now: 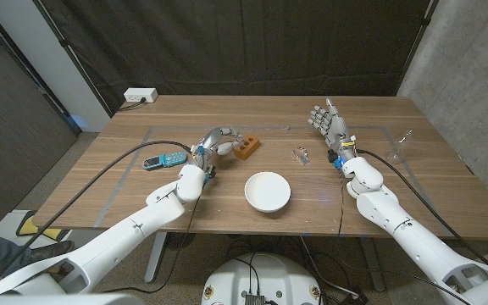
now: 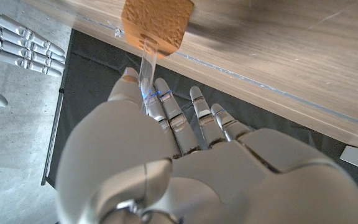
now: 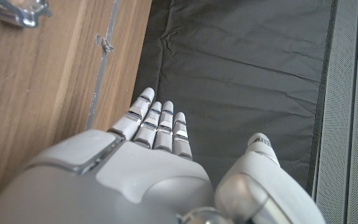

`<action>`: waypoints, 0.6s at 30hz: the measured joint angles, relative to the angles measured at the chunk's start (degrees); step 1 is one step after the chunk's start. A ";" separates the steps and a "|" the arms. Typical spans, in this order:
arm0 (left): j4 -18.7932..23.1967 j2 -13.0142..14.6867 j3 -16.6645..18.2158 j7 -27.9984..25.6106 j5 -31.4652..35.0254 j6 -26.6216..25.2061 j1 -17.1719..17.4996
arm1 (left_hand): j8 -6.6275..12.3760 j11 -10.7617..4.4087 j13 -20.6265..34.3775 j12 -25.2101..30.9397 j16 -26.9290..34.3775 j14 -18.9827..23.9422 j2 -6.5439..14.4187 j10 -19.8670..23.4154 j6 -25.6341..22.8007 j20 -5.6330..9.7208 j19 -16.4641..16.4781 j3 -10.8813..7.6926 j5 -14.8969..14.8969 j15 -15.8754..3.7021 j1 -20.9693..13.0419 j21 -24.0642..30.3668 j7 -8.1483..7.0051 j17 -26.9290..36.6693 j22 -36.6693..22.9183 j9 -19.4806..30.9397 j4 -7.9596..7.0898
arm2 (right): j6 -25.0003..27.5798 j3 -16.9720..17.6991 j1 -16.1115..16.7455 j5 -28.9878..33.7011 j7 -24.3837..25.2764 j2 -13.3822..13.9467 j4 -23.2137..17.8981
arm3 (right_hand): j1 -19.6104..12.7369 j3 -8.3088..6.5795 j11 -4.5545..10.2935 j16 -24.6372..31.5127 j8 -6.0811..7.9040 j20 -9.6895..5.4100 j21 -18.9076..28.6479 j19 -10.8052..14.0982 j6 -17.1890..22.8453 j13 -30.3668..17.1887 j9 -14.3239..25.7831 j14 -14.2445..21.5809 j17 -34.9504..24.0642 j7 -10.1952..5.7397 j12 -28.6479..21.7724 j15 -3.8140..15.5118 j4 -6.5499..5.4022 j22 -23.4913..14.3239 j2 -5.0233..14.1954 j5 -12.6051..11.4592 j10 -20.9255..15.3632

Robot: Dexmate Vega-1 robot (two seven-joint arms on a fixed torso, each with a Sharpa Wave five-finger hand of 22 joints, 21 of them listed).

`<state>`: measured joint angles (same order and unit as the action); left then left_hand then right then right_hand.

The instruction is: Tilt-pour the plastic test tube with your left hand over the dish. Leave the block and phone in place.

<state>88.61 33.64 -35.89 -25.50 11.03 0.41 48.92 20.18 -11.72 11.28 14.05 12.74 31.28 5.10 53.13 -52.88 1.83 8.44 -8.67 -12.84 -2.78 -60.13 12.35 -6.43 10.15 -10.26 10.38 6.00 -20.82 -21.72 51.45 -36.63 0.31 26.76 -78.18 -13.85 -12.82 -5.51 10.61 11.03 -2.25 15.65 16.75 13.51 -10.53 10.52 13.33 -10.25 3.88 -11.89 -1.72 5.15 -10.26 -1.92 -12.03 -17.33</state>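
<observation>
1. We're at the wooden table (image 1: 142, 191), and our left hand (image 1: 216, 142) is out over the left half of it, fingers curled in, right up against the brown block (image 1: 246, 148).
2. From the left wrist view we see what it is at: the clear plastic test tube (image 2: 147, 65) is between our thumb and fingers (image 2: 166, 102), but this hand is not yet gripping the tube.
3. In that same view the tube's far end runs up to the block (image 2: 156, 22); whether it still sits in the block or merely touches it, we cannot tell.
4. The white dish (image 1: 268, 191) sits near the front middle of the table, on the near side of the block and a little toward our right. Nothing shows inside it.
5. The tube is beside the block and clear of the dish, not over it.
6. The phone (image 1: 164, 160), a small blue one, lies on the table just to the left of our left hand, apart from it.
7. Over to our right hand (image 1: 330, 123): it is raised over the right half of the table, fingers spread and straight, holding nothing.
8. The right wrist view agrees, with our fingers (image 3: 156, 121) extended side by side and the palm empty.
9. A small clear object (image 1: 300, 155) lies on the table between the block and our right hand; what it is, we can't make out.
10. Another clear item (image 1: 402, 142) rests near the table's right edge, well away from both hands.
</observation>
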 measured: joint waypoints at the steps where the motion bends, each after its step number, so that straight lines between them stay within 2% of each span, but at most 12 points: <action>1: -0.01 -0.18 0.19 -0.27 -0.16 0.12 0.21 | -0.01 0.34 -0.05 -0.11 0.08 1.19 0.61 1.28 -1.38 0.11 0.54 -0.20 0.00 -0.14 0.18 0.00 0.52 0.00 0.00 -0.15 -0.20 | 0.04 0.00 0.00 0.03 0.04 0.03 -0.03 | 0.00 0.00 0.00 0.00 0.00 0.00 0.00 0.00 0.00 0.00 0.00 0.00 0.00 0.00 0.00 0.00 0.00 0.00 0.00 0.00 0.00; 5: -0.02 -0.74 0.76 -1.45 -0.74 0.30 0.84 | -0.23 1.01 -0.33 -0.59 0.13 4.17 1.42 4.14 -4.58 0.20 2.22 -0.79 0.46 -0.49 0.09 0.45 1.71 0.00 0.14 -0.32 -0.79 | 0.15 0.00 0.02 0.12 0.14 0.13 -0.19 | -0.23 0.00 0.00 0.00 0.00 0.00 0.00 0.00 0.00 0.00 0.00 0.00 0.00 0.00 0.00 0.00 0.00 0.00 0.23 0.00 0.00; 8: -0.01 -0.91 0.91 -2.21 -0.94 0.29 1.04 | -0.33 0.86 -0.36 -0.77 0.13 5.38 2.21 5.43 -4.77 0.10 2.92 -0.96 0.47 -0.70 -0.47 0.45 1.54 -0.25 0.14 -0.33 -0.93 | 0.17 0.00 0.10 0.16 0.15 0.21 -0.29 | -0.23 0.03 0.00 0.00 0.00 0.00 0.00 0.00 0.00 0.00 0.00 0.00 0.00 0.00 0.00 0.00 0.02 0.00 0.23 0.00 0.00; 13: 0.48 -1.54 1.41 -3.63 -1.12 -0.18 1.74 | -0.51 0.58 -0.36 -1.21 0.13 7.37 3.08 7.15 -5.27 0.51 3.96 -1.92 0.47 -0.98 -1.42 0.45 1.22 -0.30 0.14 -0.40 0.03 | 0.31 0.00 0.28 0.27 0.27 0.36 -0.54 | -0.23 0.25 0.00 0.00 0.00 0.00 0.00 0.00 0.00 0.00 0.00 0.00 0.00 0.00 0.00 0.00 0.25 0.00 0.22 0.00 0.00; 18: 0.93 -2.03 1.71 -5.07 -1.12 -0.69 2.13 | -0.93 0.78 -0.28 -1.45 0.13 8.97 2.60 8.35 -5.58 0.50 4.56 -2.46 0.50 -0.98 -3.53 0.45 1.32 -0.29 0.14 -0.20 0.58 | 0.47 0.02 0.51 0.47 0.57 0.61 -0.92 | -0.23 0.25 0.00 0.00 0.00 0.00 0.00 0.00 0.00 0.00 0.00 0.00 0.00 0.00 0.00 0.00 0.24 0.00 0.23 0.00 0.00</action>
<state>89.54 31.61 -34.18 -30.57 9.91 -0.28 51.04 19.25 -10.94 11.00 12.61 12.87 40.26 7.69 61.48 -58.46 2.34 13.00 -11.13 -12.35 -3.76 -63.67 12.80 -5.11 9.85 -10.12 10.18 6.58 -20.35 -21.70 51.97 -36.15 0.88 27.38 -79.09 -14.08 -12.57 -5.51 10.61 11.03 -2.25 15.65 16.75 13.51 -10.53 10.52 13.33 -10.25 3.88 -11.89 -1.72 5.39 -10.25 -1.69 -12.03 -17.33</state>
